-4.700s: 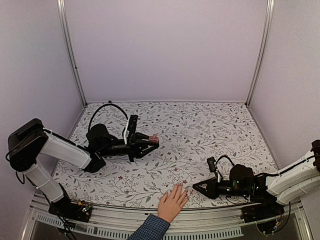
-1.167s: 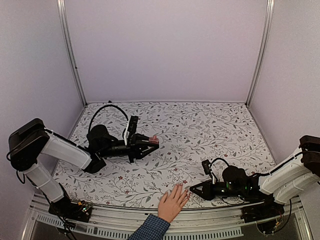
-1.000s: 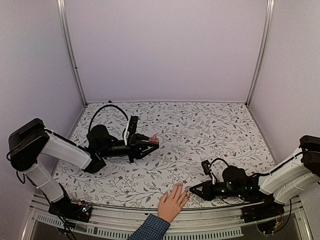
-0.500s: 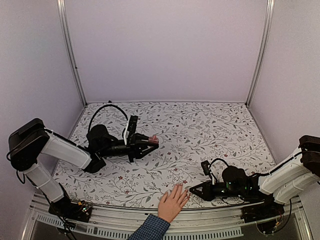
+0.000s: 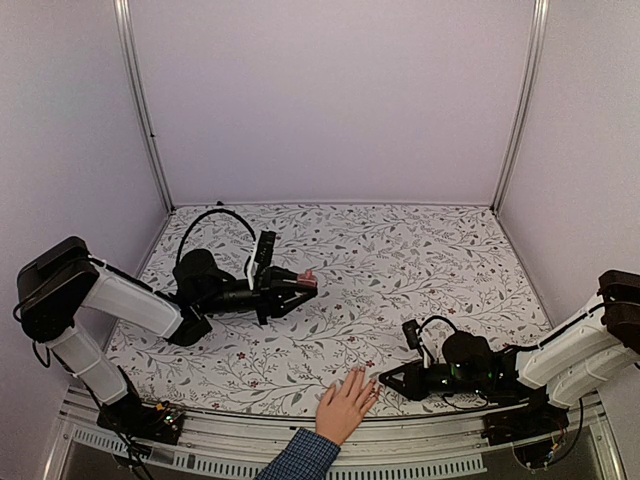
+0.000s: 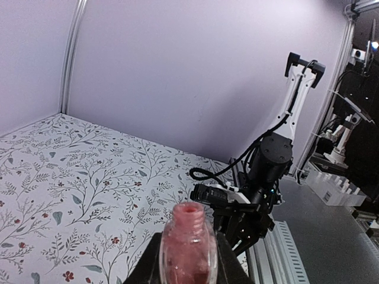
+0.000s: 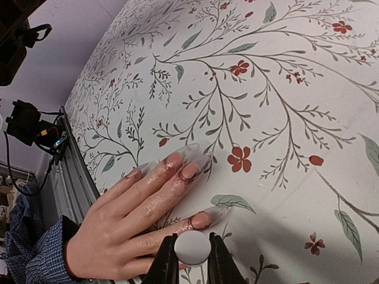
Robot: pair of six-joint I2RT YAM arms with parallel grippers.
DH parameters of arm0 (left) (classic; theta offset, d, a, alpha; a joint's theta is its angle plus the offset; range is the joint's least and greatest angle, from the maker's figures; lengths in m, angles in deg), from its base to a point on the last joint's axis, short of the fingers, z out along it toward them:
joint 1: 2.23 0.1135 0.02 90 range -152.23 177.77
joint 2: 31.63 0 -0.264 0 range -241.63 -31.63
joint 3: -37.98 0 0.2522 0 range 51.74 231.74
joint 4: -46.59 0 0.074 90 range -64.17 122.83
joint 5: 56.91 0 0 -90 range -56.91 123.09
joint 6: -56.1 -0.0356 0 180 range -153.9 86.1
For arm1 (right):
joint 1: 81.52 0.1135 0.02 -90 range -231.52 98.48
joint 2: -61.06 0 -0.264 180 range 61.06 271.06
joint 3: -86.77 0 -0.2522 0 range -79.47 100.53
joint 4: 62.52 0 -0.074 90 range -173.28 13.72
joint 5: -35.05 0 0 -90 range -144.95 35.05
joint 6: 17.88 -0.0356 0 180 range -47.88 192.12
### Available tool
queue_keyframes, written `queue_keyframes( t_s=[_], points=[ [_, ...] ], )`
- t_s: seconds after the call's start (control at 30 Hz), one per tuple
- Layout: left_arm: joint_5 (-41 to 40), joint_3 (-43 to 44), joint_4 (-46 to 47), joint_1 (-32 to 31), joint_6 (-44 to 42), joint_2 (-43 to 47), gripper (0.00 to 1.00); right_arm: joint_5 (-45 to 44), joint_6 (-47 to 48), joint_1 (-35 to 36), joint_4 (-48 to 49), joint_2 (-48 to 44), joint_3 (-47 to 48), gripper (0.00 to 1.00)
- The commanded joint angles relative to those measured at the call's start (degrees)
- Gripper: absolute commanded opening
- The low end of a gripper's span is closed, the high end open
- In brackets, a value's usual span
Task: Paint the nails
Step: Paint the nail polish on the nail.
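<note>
Motion is coming almost wholly from the right side. Compared with a few seconds back, the right gripper [image 5: 386, 379] is sitting lower and closer to the hand [image 5: 345, 407], and over the last second it is hardly drifting at all. Its jaws are pinching tight on the white cap [image 7: 191, 248] of the brush. The bristles are hidden under that cap in the wrist view, so whether they are touching anything cannot be told for sure. The nails [image 7: 190, 170] are tipping the hand, which is lying flat on the table [image 5: 420, 250] at its near edge, and the closest nail is sitting just ahead of the cap. Several are showing pink near the base, while their long clear ends are looking unpainted. The left gripper [image 5: 290, 283] is staying where it was over the table's left middle, well apart from the hand, clamped around the uncapped pink bottle [image 6: 185, 251]. Judging from this, the approach is ending and a fine stroke on the nearest nail is beginning, so painting is looking partly done, not finished.
</note>
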Motion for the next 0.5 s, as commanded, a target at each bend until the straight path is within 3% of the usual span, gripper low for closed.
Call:
queue_keyframes(
  t_s=[0.0,0.47],
  points=[
    [0.58,0.20,1.98,0.81,0.49,-0.58,0.00,-2.03,-0.86,0.35,-1.36,0.18,1.14,0.00],
    [0.54,0.14,2.22,0.85,0.52,-0.67,0.00,-3.89,-2.02,0.37,-3.03,-0.44,1.02,0.00]
  ],
)
